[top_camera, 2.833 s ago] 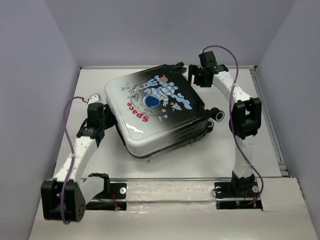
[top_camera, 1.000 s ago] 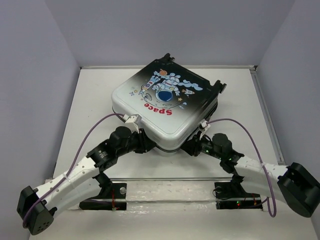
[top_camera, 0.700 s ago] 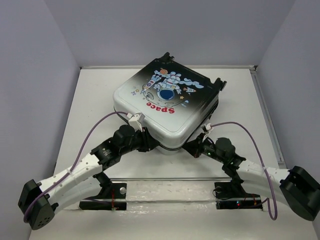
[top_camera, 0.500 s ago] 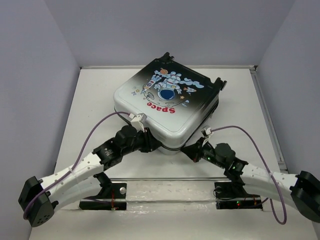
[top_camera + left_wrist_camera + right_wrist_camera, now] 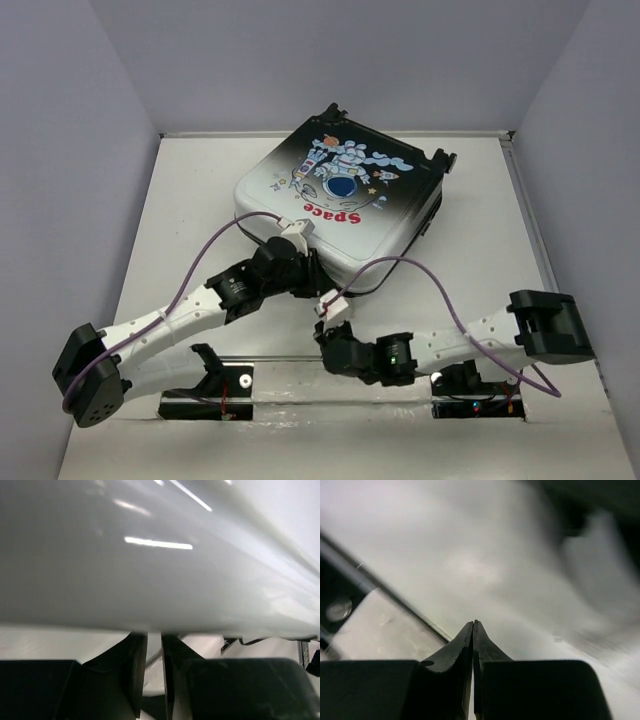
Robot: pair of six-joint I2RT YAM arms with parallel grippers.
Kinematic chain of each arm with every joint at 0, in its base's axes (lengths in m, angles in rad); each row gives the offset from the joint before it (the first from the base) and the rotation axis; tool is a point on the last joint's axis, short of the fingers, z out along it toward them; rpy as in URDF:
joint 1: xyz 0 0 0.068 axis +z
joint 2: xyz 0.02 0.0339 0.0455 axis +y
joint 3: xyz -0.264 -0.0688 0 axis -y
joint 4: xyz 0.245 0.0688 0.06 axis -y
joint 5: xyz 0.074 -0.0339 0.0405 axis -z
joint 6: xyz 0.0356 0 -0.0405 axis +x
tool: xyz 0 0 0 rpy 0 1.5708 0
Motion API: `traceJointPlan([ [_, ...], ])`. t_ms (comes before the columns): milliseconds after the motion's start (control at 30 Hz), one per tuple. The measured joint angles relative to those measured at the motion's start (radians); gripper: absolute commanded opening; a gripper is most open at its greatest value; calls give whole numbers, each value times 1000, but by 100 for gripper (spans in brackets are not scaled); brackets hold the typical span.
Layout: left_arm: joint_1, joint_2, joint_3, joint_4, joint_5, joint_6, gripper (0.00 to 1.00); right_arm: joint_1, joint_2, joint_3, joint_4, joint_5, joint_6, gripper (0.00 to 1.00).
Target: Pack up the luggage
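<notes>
The luggage (image 5: 340,205) lay shut and flat on the far middle of the tabletop (image 5: 190,200). Its printed shell faced up, with the astronaut and the red "Space" lettering showing. Its white end pointed near-left and its black end far-right.

The left hand (image 5: 300,275) sat at the near-left edge of the case, tucked low against the white shell. In the left wrist view its fingers (image 5: 137,670) stood narrowly apart just under the shell's curve, with pale tabletop showing through the slit.

The right hand (image 5: 330,350) hung low over the near edge of the tabletop, in front of the luggage and apart from it. Its fingers (image 5: 465,645) were pressed together on nothing.
</notes>
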Motion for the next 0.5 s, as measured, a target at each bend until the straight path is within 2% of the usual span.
traceJointPlan([
  [133,-9,4,34,66,-56,2,29,55,82,55,87,-86,-2,7],
  [267,-5,-55,82,90,-113,11,33,-62,57,8,302,-107,-2,7],
  [333,-4,-79,106,73,-150,17,44,-105,56,-16,402,-100,-3,8],
  [367,-3,-94,121,69,-175,23,59,-107,55,-23,427,-101,-3,10],
  [400,-1,-103,134,61,-196,29,64,-105,49,-32,446,-104,-2,12],
  [467,35,-114,187,13,-232,54,74,-92,-4,-65,435,-116,21,26],
  [500,69,-116,220,-10,-247,69,77,-88,-37,-81,420,-116,36,37],
])
